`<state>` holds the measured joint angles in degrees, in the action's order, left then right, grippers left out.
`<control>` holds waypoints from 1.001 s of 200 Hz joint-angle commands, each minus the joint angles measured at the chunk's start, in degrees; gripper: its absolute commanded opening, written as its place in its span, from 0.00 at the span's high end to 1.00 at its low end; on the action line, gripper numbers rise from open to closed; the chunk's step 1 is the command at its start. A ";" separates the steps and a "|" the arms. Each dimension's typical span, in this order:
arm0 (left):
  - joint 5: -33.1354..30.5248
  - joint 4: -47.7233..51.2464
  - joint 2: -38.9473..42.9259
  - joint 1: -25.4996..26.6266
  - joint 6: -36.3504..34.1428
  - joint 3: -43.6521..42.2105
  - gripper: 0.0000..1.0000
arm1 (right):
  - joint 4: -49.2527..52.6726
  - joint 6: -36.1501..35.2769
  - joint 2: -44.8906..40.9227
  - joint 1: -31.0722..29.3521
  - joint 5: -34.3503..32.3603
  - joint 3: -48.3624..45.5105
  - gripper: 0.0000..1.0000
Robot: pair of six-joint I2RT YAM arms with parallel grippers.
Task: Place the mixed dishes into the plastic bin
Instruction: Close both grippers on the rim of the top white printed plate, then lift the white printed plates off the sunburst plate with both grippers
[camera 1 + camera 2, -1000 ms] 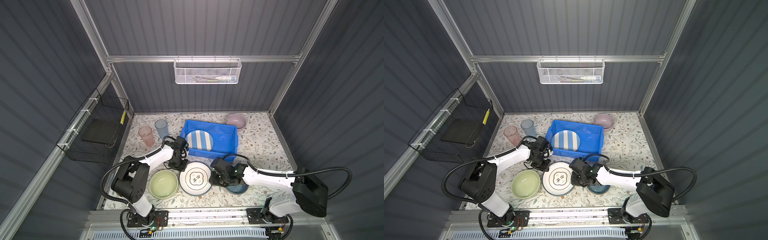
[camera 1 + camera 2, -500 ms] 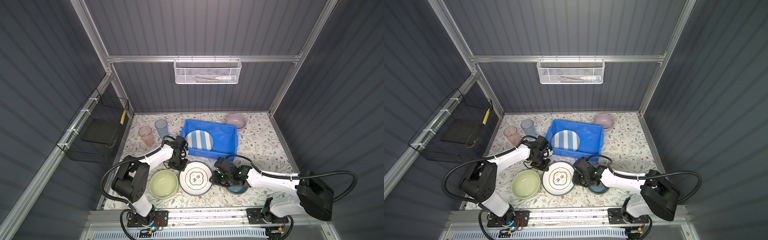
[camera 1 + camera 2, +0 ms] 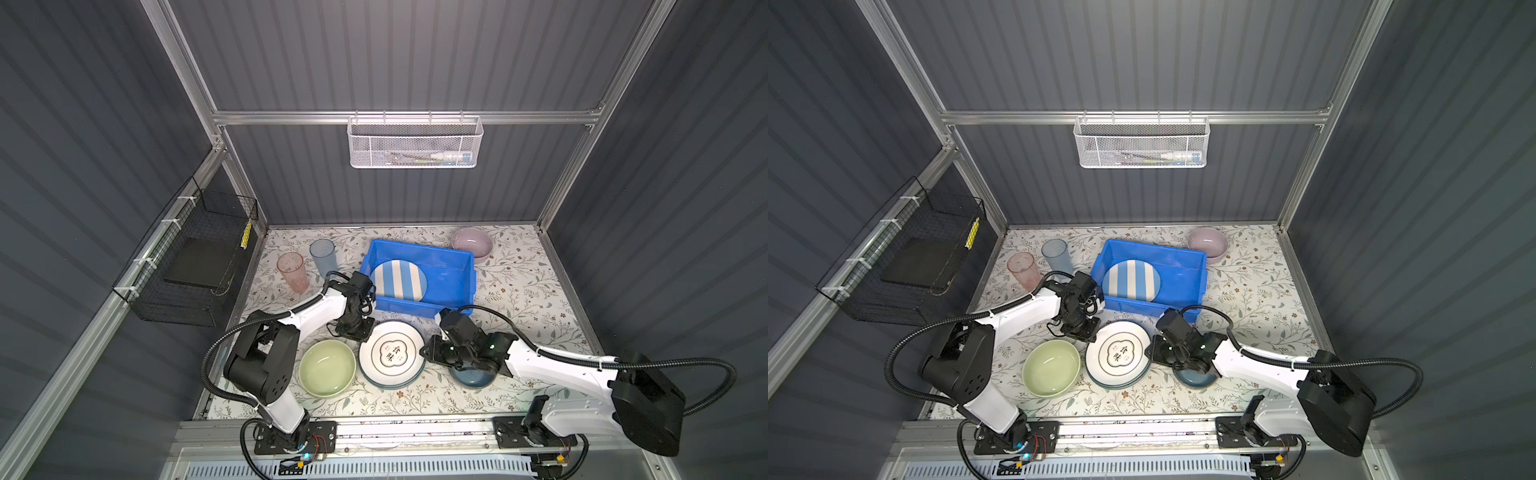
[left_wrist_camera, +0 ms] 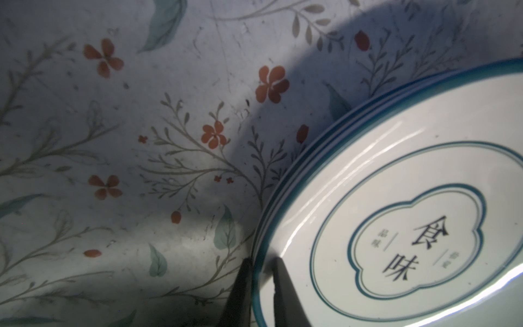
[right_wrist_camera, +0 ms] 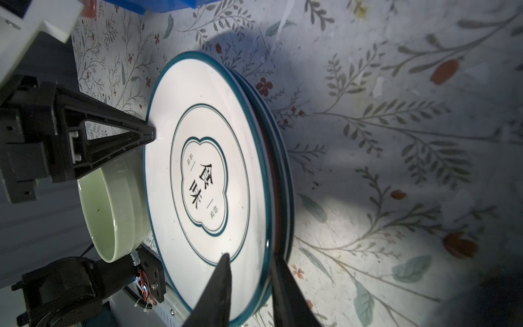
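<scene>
My left tool (image 4: pixel 261 262) pinches the rim of the white plate (image 3: pixel 390 353), my right tool (image 5: pixel 250 256) straddles the opposite rim, biting or not I cannot tell, so an uneven lift could tip the plate between them short of the plastic bin (image 3: pixel 407 305) beyond.

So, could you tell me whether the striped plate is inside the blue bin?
Inside: the striped plate sits within the walls of the blue bin.

Dark grey ribbed wall panels (image 3: pixel 415 54) in an aluminium frame (image 3: pixel 282 117) enclose an evenly lit floral-patterned tabletop (image 3: pixel 519 291), with a white mesh basket (image 3: pixel 415 143) hanging at twelve o'clock and a black wire basket (image 3: pixel 195 266) at nine o'clock.
</scene>
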<state>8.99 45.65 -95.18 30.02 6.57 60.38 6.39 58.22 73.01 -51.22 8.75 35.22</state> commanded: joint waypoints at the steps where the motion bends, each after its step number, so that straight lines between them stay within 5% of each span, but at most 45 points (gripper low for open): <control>1: 3.01 -1.26 -1.02 0.48 0.97 0.86 0.84 | -7.21 -1.53 0.32 0.33 2.06 0.81 0.74; 76: 3.84 -1.53 -1.20 0.42 1.55 1.50 0.84 | -10.00 -2.36 5.46 1.30 3.01 2.78 0.77; 200: 4.41 -3.11 -2.21 0.44 2.03 0.44 0.85 | -17.82 -4.50 1.36 1.65 4.44 -1.45 0.74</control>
<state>8.23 46.00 -95.50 29.52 7.75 61.17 -1.96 55.22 75.99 -48.99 9.69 32.80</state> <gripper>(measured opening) 0.156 0.261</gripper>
